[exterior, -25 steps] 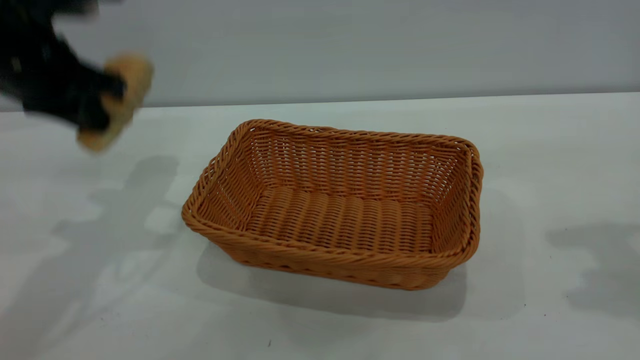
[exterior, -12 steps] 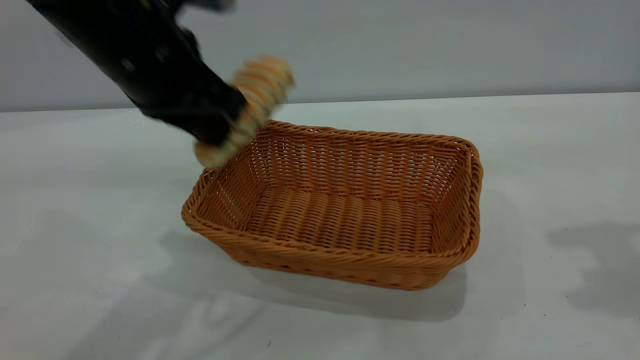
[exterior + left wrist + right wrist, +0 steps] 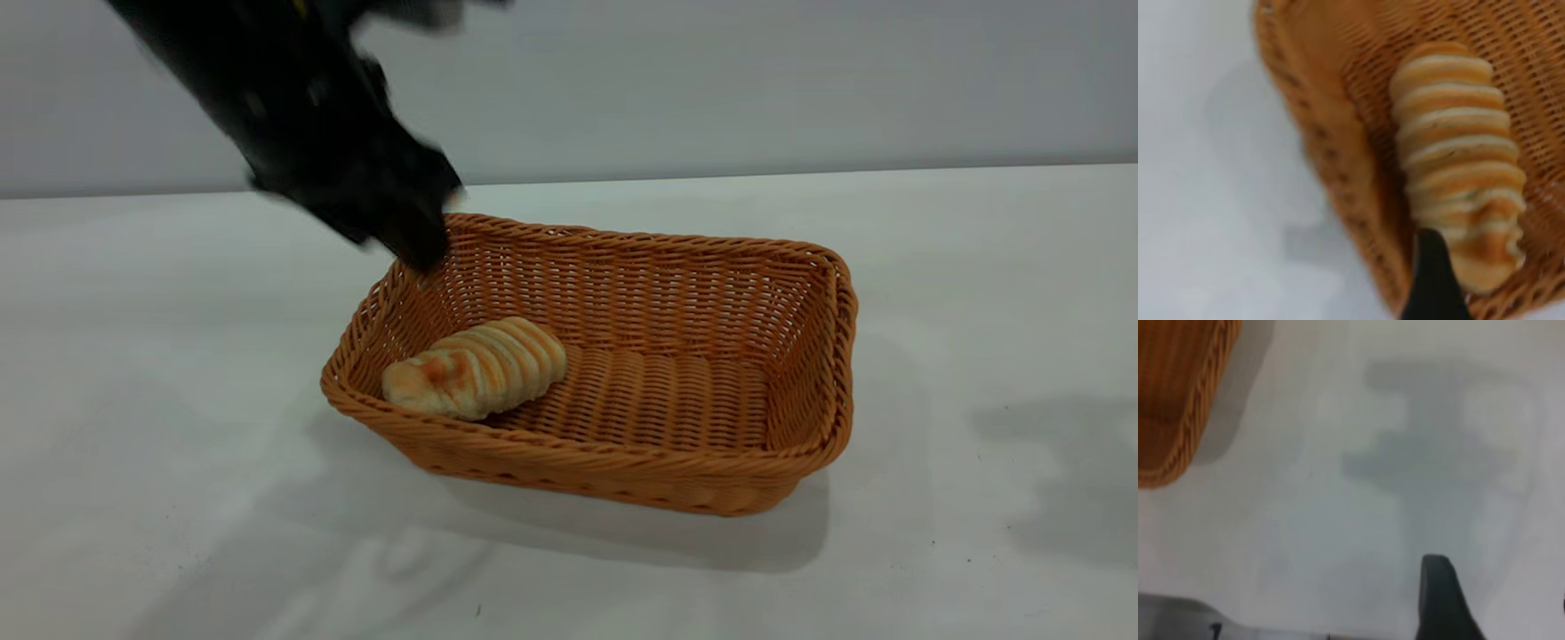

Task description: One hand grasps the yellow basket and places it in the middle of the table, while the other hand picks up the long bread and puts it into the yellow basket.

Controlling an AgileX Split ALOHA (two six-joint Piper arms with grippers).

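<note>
Long bread [image 3: 476,369] was seen lying in yellow basket [image 3: 800,356], near-left end, mid-tabletop [image 3: 978,267] | left gripper [image 3: 418,253] above far-left rim, empty; finger state could not be told | placement judged done; right gripper unseen.

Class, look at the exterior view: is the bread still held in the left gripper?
No. The bread lies on the basket floor, clear of the left gripper above.

This looks like a bare robot test room or lab, not a home. A wide white worktop [image 3: 978,267] fills the lower frame, a plain grey wall [image 3: 756,80] runs across the top, and a black robot arm [image 3: 302,116] reaches in from the upper left.
</note>
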